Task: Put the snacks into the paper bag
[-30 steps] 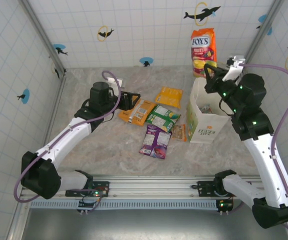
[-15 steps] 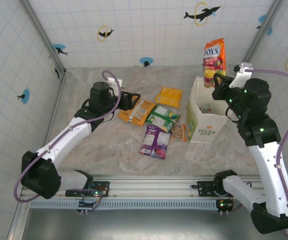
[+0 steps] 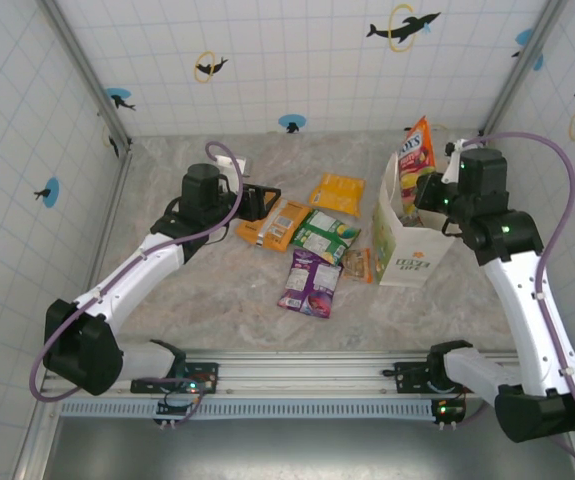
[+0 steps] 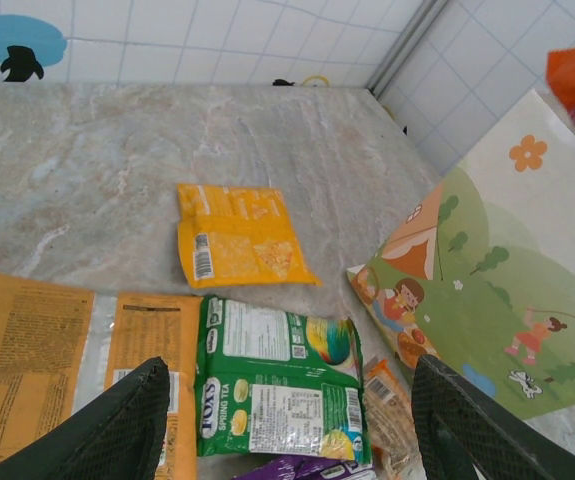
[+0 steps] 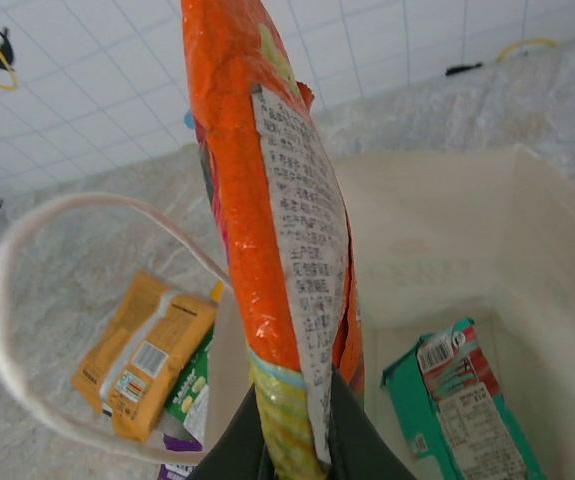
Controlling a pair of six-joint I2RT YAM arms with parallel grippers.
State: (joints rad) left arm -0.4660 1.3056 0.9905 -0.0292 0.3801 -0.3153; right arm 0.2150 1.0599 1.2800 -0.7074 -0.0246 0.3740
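Claws first. My right claw (image 3: 427,192) is pinching the lower end of a red-orange packet (image 3: 417,150), which stands upright from the grip with its printed back seam turned to my wrist camera. I hold it over the open mouth of the bag (image 3: 407,252), near the far rim. The bag stands upright on the right side of the tabletop (image 3: 197,300), its printed side facing the loose snacks. Deep inside it a teal packet (image 5: 462,400) lies with its barcode up.

My left claw (image 3: 265,200) is spread wide and holds nothing. It hangs well above the tabletop at the left end of the loose snacks, just beside the orange packet (image 3: 275,224). Between its fingers (image 4: 117,430) the wrist view shows the green packet (image 4: 277,375) lying flat, its left edge against the orange one. The yellow packet (image 4: 237,235) lies just beyond the green one, toward the back wall. The purple packet (image 3: 311,282) lies nearest my arm bases, its far end meeting the green packet; I cannot tell whether they overlap. The small brown packet (image 3: 355,264) sits between the purple packet and the bag, just beside the bag's foot. These five lie flat on the tabletop, outside the bag.
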